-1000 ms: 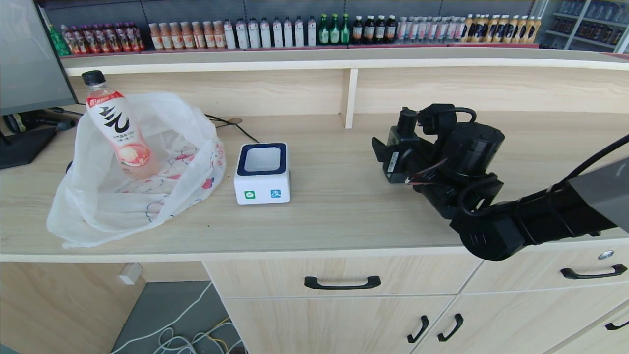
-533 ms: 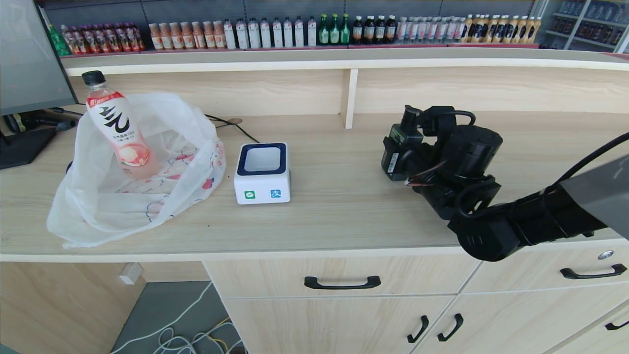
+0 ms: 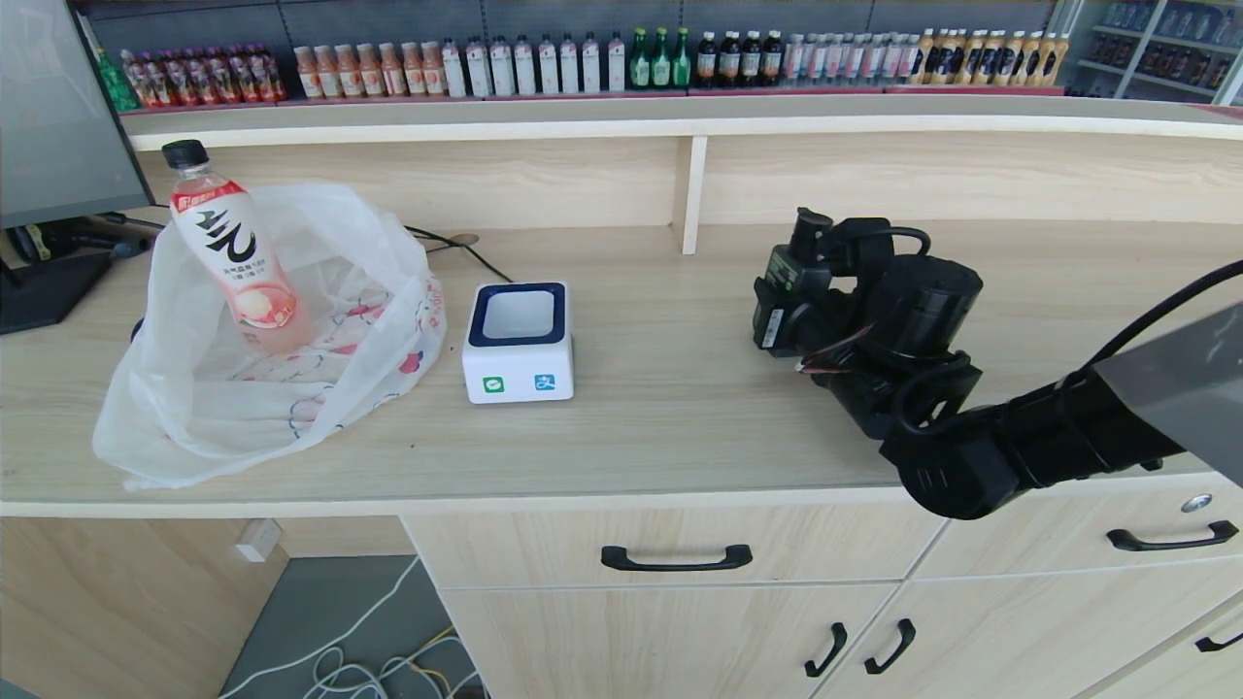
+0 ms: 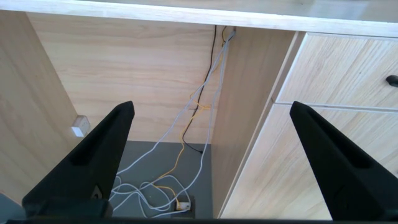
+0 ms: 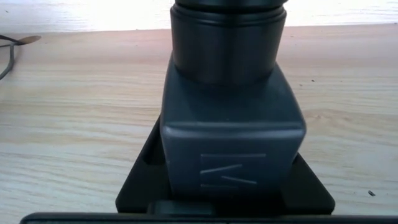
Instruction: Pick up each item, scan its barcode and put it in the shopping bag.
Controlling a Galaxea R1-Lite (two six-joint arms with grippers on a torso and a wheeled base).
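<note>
Dark square bottle (image 5: pixel 230 149): clamped in right gripper (image 3: pixel 777 309), over counter (image 3: pixel 660 427), well right of scanner (image 3: pixel 518 340) and shopping bag (image 3: pixel 194 408). Left gripper (image 4: pixel 208 162) spread wide, empty. Risk: barcode turned away from scanner window, so no read.

Drink (image 3: pixel 238 262) in bag (image 3: pixel 194 408), scanner (image 3: pixel 519 342) right, bottle (image 3: pixel 785 291) rightmost

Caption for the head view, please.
Right gripper holds a dark square bottle right of the scanner; a pink drink bottle leans in the shopping bag on the counter.
</note>
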